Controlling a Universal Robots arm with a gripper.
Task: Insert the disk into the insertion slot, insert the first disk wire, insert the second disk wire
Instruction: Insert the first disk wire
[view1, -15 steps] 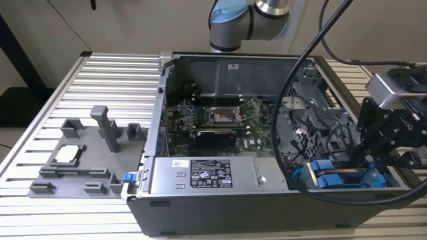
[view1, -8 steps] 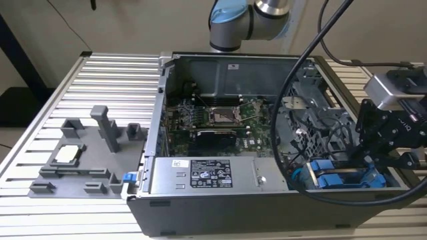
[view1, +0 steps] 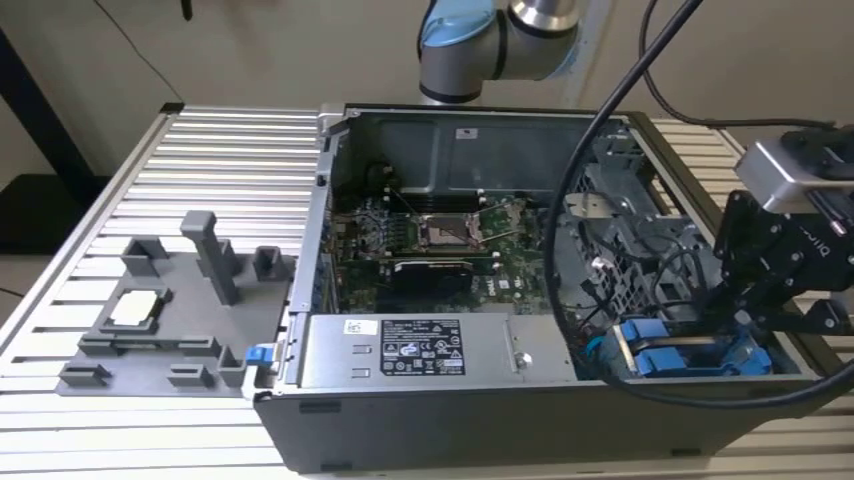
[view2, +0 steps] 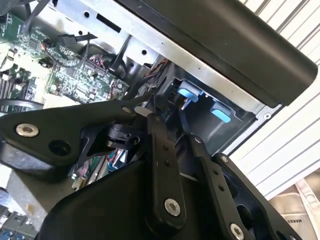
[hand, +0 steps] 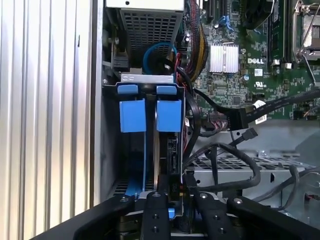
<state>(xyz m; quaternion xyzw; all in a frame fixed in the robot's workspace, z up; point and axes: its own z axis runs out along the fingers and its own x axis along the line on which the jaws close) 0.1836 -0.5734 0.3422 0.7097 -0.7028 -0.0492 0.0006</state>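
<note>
One blue-framed drive stands on edge in the grey drive cage at the case's corner on the exterior view's right. The disk (hand: 169, 114) is in line with my gripper (hand: 176, 197), and it sits down inside the insertion slot (hand: 111, 150) beside an empty bay (hand: 132, 114). My gripper (view1: 721, 325) hangs right over the cage, at the disk's end opposite its blue tab. A bit of blue frame shows at the gripper. Two black disk wires with free connectors (hand: 245, 118) (hand: 250, 134) lie loose beside the cage. The blue tabs (view2: 187, 92) also show in the second wrist view.
The open computer case (view1: 320, 200) lies on a slatted table. Inside are the green motherboard (view1: 427, 235) and a silver labelled power-supply box (view1: 407, 350). A grey fixture (view1: 160, 310) stands at the exterior view's left. Thick black cables (view1: 601, 150) arch across the case.
</note>
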